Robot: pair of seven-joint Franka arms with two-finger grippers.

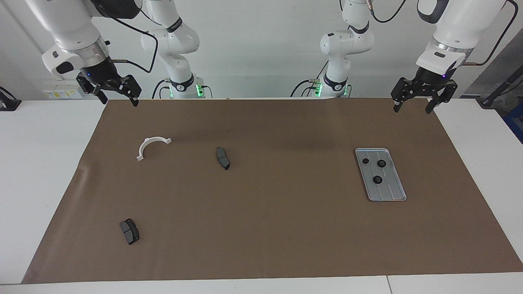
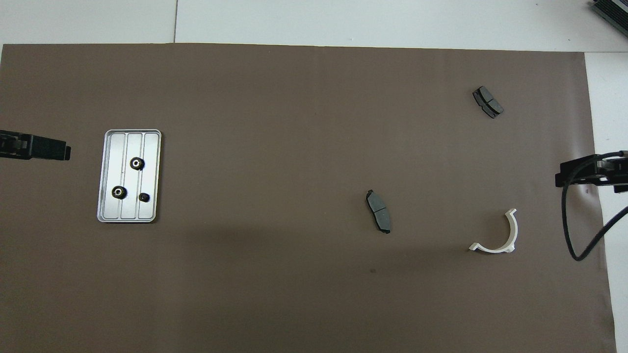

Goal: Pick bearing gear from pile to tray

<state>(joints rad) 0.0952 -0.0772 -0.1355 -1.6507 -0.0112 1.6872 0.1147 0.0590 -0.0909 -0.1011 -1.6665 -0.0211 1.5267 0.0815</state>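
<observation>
We find three gears [image 2: 132,184] in the tray [image 2: 150,147], which sits below and just beside our left gripper [image 1: 413,107]; the bracket [image 1: 151,146] lies near our right gripper [image 1: 117,100].
</observation>
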